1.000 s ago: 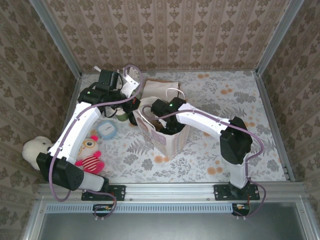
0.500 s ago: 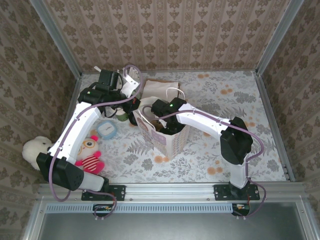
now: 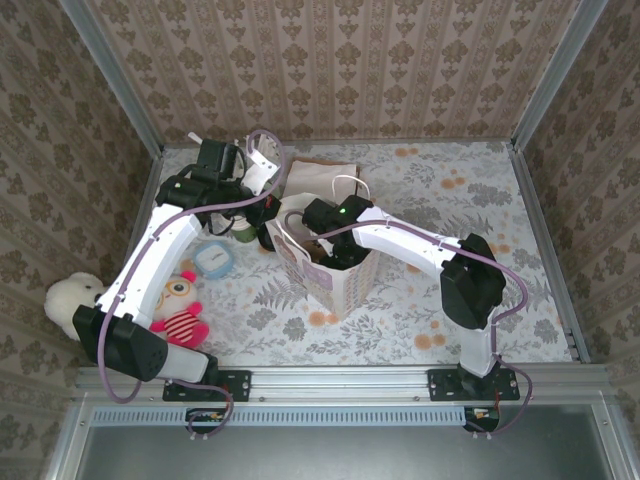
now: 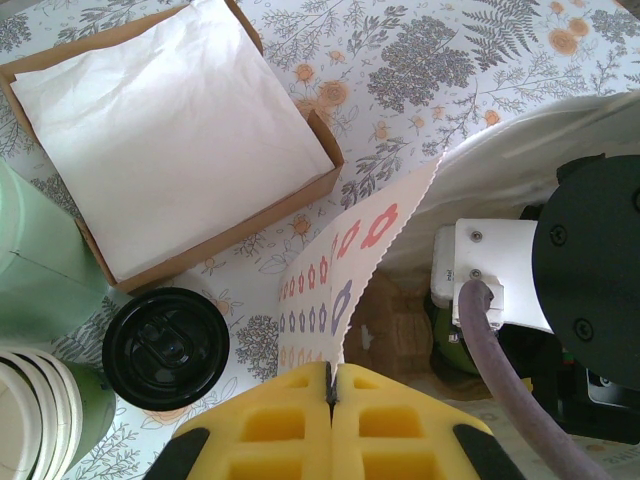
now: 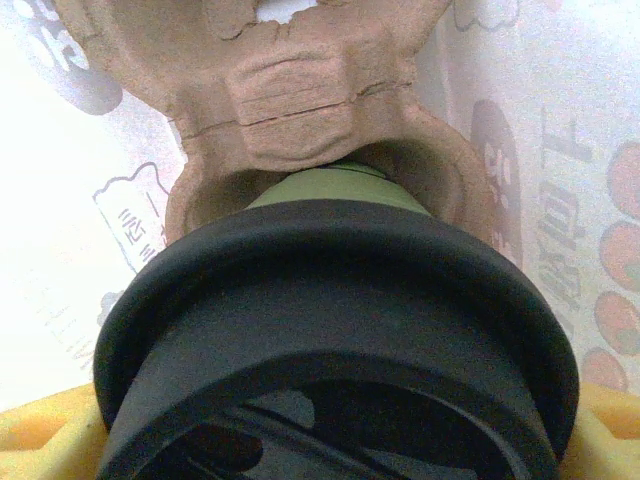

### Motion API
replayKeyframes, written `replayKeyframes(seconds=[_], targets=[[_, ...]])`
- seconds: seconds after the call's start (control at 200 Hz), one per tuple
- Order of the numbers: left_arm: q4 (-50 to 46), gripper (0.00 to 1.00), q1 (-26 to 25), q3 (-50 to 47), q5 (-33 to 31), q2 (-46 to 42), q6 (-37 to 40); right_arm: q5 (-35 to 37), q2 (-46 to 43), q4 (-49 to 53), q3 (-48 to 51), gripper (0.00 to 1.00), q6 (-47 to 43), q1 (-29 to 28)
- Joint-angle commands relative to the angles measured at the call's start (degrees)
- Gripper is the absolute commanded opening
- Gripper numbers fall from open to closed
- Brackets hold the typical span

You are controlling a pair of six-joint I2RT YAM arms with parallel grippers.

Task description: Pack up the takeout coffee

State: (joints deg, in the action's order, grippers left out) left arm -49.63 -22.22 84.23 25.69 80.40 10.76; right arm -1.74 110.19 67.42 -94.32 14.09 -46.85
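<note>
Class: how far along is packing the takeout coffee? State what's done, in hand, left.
Done: the paper bag stands open, its rim pinched by the left tool. In hand: the right tool holds a lidded takeout coffee inside the bag, at a socket of the pulp carrier; seating is unclear. Left: release and withdraw; a loose black lid lies on the table beside the bag.

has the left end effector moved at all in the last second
No. In the top view the left end effector stays at the same spot beside the napkin box, shut on the rim of the paper bag.
</note>
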Motion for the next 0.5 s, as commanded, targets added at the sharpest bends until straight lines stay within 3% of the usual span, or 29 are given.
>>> replayKeyframes(seconds=[0.0, 0.495], targets=[[-0.5, 0.0, -0.5, -0.6, 0.3, 0.6, 0.8, 0.9, -0.1, -1.6, 1.5, 0.37, 0.0, 0.1], [-0.7, 0.0, -0.7, -0.5, 0.0, 0.5, 0.9, 2.9, 0.7, -4.1, 5.4, 0.36, 0.9, 0.3]])
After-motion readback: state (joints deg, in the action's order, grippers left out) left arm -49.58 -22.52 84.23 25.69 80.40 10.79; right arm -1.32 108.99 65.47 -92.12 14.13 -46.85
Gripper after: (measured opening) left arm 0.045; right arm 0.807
